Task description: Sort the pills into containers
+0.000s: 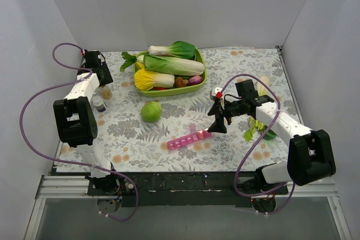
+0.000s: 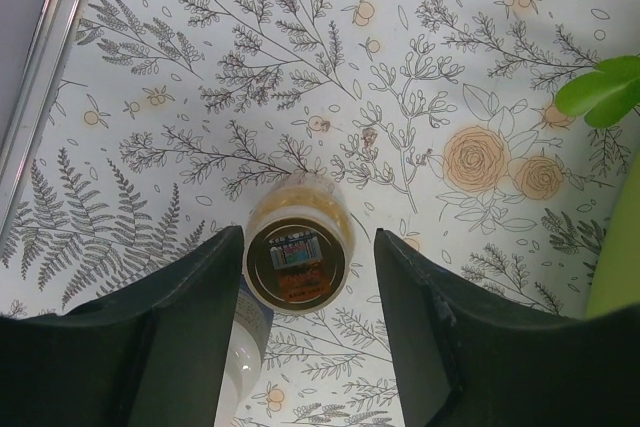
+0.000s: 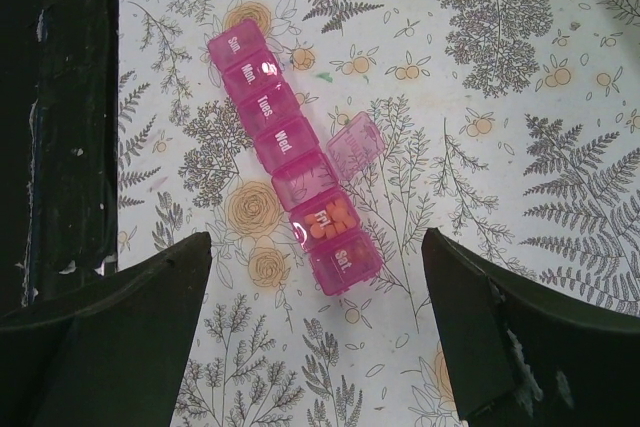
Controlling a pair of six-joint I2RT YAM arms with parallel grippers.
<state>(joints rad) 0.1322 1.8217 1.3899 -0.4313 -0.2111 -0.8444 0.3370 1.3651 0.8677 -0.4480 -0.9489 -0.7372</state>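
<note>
The pink pill-organiser strip [image 3: 290, 152] lies on the floral cloth, also seen in the top view [image 1: 188, 139]. Its day lids are shut except one flap [image 3: 355, 144], which stands open beside the fifth compartment [image 3: 303, 182]. Several orange pills [image 3: 330, 224] sit in the "Fri" compartment. My right gripper [image 3: 315, 242] is open and empty, hovering above the strip's "Sat" end [image 1: 216, 126]. My left gripper [image 2: 308, 242] is open over a small yellowish jar [image 2: 297, 257] at the far left [image 1: 106, 82], not touching it.
A white bottle [image 2: 240, 347] stands next to the jar, half hidden by my left finger [image 1: 99, 103]. A green tray [image 1: 169, 92] of vegetables is at the back. A green ball [image 1: 151, 111] lies mid-table. Leafy greens [image 1: 256, 125] lie under my right arm.
</note>
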